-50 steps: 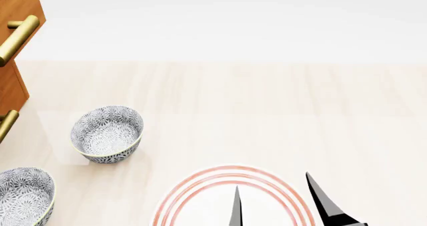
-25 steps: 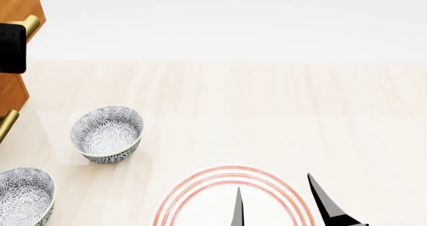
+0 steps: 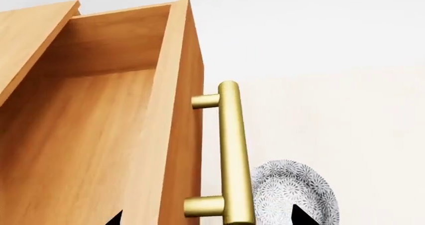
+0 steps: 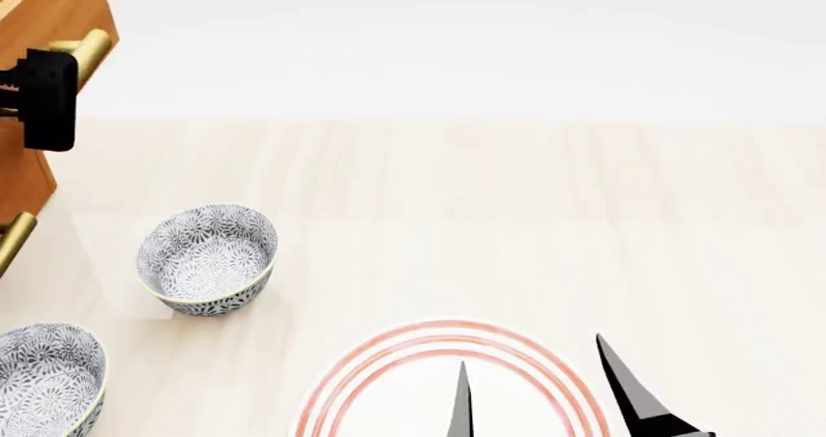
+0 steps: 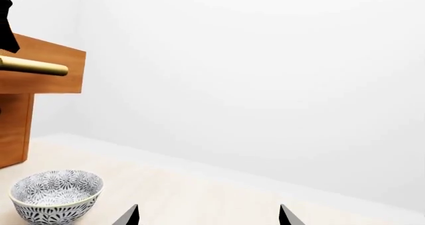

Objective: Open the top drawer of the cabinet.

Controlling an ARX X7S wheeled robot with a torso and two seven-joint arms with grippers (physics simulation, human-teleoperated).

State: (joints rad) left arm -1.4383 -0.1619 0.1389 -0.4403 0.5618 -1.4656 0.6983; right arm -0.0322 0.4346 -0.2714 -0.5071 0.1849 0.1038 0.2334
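Left wrist view: top drawer (image 3: 99, 135) fills the left half of the frame, already pulled out, bare wood interior showing. Its brass bar handle (image 3: 234, 155) runs top to bottom just right of centre, long axis along the frame's vertical. The two dark tips of the left gripper (image 3: 206, 217) sit at the bottom edge either side of the bar, apart and straddling it; whether they actually pinch it, can't tell from here. A patterned grey bowl (image 3: 292, 195) sits behind the handle at lower right. Head view: cabinet (image 4: 39, 89) in the upper-left corner, a black part of the left arm over the handle (image 4: 80, 48), so the left arm is on the drawer; pull direction looks to be out of the cabinet front, toward frame right. Right gripper (image 4: 548, 398) is at the bottom edge over a red-ringed plate (image 4: 387, 364), fingers spread, well apart from the cabinet. Right wrist view: drawer front and handle (image 5: 33, 65) at upper left, far off; right gripper tips apart, holding nothing.
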